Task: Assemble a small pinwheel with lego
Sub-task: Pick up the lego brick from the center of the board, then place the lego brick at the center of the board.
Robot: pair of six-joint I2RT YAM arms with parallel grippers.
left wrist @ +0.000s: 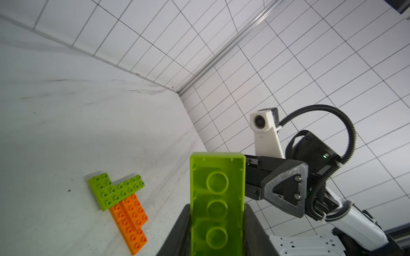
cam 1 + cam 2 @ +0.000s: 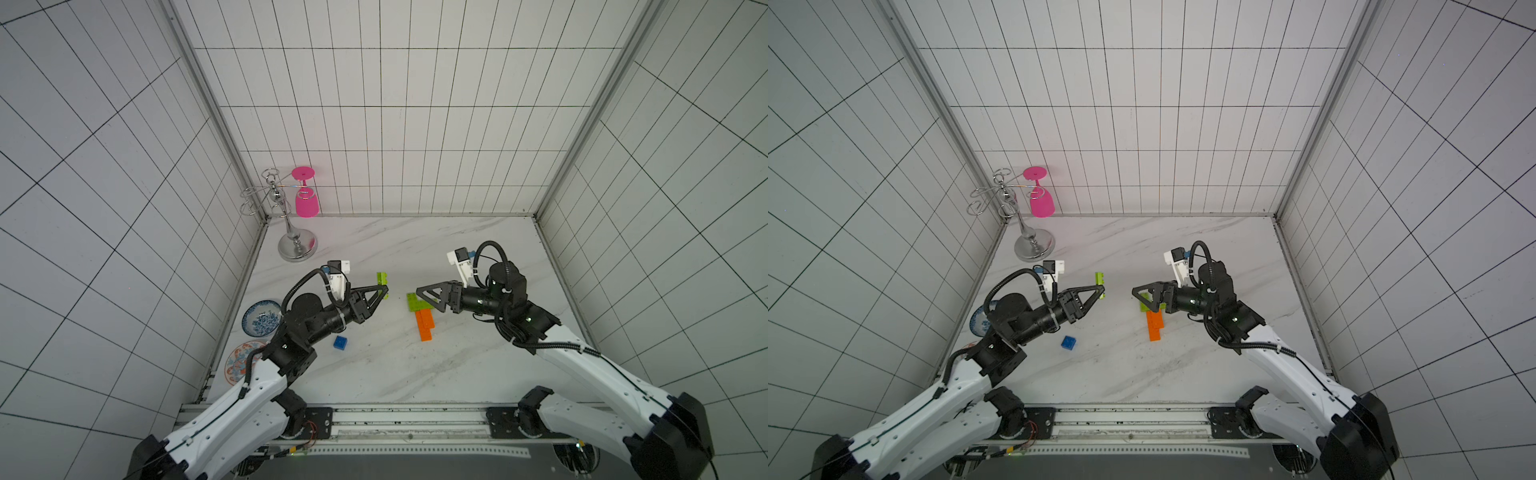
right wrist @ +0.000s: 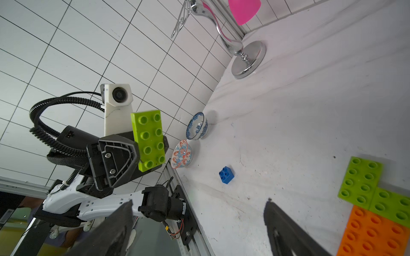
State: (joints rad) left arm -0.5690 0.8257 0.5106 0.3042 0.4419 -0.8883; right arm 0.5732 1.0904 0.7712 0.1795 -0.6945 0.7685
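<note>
Lime-green brick point(image 1: 217, 199) sits pinched end-on in the left gripper point(image 2: 385, 290) above mid-desk; the right gripper point(image 2: 428, 300) hangs spread by the half-built pinwheel point(image 2: 424, 322) nearer the right edge. Held by one end, the brick may tilt and seat askew.

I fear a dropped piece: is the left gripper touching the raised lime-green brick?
Touching. The left wrist view shows the lime-green brick pinched between the left gripper's two dark fingers, flush on both sides, no gap.
</note>
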